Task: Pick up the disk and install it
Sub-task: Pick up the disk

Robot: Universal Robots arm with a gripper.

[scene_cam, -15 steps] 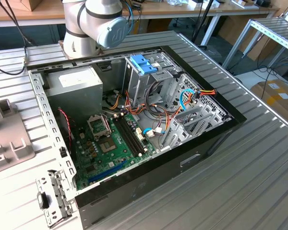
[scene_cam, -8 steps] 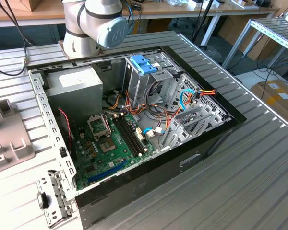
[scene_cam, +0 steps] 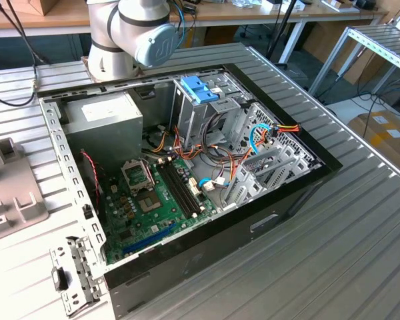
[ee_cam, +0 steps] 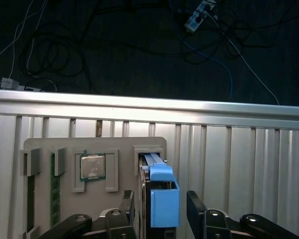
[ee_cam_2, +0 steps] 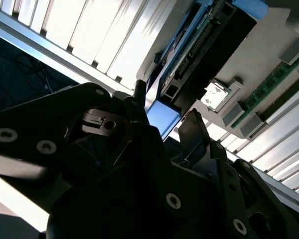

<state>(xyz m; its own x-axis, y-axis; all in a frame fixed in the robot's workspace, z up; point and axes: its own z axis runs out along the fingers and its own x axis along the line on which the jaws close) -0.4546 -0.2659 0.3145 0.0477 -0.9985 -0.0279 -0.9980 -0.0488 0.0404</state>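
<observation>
a ribbed aluminium table (ee_cam: 239, 149) carries a grey holder tray (ee_cam: 67, 199). in the first wrist view the disk (ee_cam: 162, 204) stands on edge in a slot of the tray, just beside a processor chip (ee_cam: 92, 166). the gripper (ee_cam: 160, 196) hangs over it, fingers (ee_cam: 195, 201) spread to either side and not pinching it.

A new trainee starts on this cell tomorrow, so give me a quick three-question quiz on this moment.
1. True or false: the disk lies flat in the grey holder.
2. The gripper has its fingers: A shut on the disk; B open, one each side of it; C shut, away from it.
3. Which chip sits in the holder near the disk?
Key: 1 false, it stands on edge; 2 B; 3 the processor.
</observation>
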